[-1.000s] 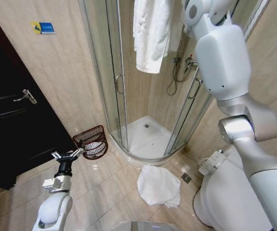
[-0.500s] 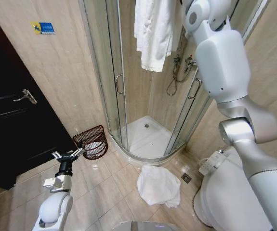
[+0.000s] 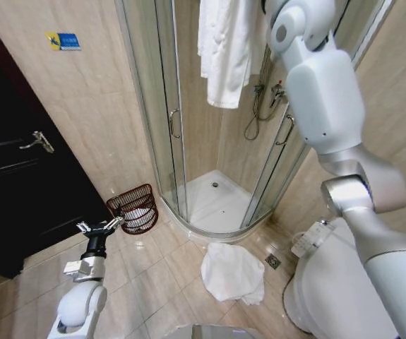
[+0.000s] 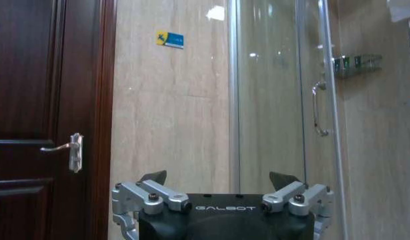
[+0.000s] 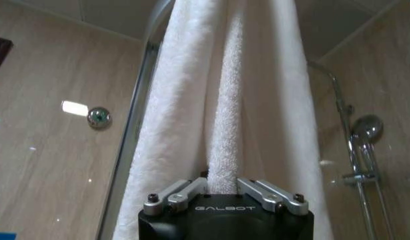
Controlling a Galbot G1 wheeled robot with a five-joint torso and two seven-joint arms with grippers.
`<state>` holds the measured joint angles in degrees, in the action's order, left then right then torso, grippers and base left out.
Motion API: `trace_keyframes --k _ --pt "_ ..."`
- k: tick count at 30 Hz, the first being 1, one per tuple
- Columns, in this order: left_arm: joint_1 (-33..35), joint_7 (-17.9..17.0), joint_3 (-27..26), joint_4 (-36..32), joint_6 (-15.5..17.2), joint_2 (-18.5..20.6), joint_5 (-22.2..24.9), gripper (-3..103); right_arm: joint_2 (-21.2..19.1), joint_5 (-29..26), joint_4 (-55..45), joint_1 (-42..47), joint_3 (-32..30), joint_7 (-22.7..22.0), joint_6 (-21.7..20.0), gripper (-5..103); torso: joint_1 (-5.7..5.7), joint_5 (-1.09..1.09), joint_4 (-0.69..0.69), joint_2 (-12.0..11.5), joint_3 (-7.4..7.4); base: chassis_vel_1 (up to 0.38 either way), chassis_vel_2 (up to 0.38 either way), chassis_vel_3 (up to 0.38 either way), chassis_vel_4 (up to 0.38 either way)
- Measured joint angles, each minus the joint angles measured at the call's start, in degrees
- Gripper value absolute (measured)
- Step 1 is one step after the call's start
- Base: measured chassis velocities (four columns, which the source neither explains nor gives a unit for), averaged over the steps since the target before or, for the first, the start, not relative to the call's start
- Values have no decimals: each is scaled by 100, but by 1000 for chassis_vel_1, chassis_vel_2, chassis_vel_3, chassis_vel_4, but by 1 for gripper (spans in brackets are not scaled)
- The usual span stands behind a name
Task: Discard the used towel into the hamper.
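Pinching a vertical fold of the hanging white towel [image 5: 224, 125], the right gripper [image 5: 222, 186] has its two metal fingers closed tight against the cloth on either side. The towel hangs in long folds over the top of the glass shower enclosure [image 3: 167, 106], and in the head view its lower edge [image 3: 224, 56] dangles in front of the tiled shower wall, with the white right arm [image 3: 323, 92] reaching up to it. A shower head [image 5: 366, 127] and its pipe are mounted on the wall beside the towel.

The left gripper [image 3: 100, 227] hovers low over the tiled floor, fingers spread wide and holding nothing; its wrist camera looks past the open fingers [image 4: 151, 179] at the beige wall, a dark door [image 4: 31, 125] with a lever handle, and the shower's glass door.

The hamper [image 3: 133, 207] stands on the floor against the wall, between the dark door and the front edge of the shower enclosure, just beyond the left gripper. Something pale shows through its openwork bars, though what it is cannot be made out.

A second white cloth [image 3: 232, 272] lies crumpled on the floor near the shower's curved threshold, beside a floor drain [image 3: 273, 261] and the toilet [image 3: 330, 282].
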<state>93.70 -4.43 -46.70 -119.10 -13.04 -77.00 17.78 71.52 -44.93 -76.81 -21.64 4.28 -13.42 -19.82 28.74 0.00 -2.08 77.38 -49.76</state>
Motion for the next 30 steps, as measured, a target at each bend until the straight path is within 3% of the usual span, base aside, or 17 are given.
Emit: trace_keyframes --k 30 --pt "185 10 -205 13 -136 -48 77 100 -587 -30 -1229 1860 -27 -176 31 4 1 1 0 -2 -2 0 0 0 0"
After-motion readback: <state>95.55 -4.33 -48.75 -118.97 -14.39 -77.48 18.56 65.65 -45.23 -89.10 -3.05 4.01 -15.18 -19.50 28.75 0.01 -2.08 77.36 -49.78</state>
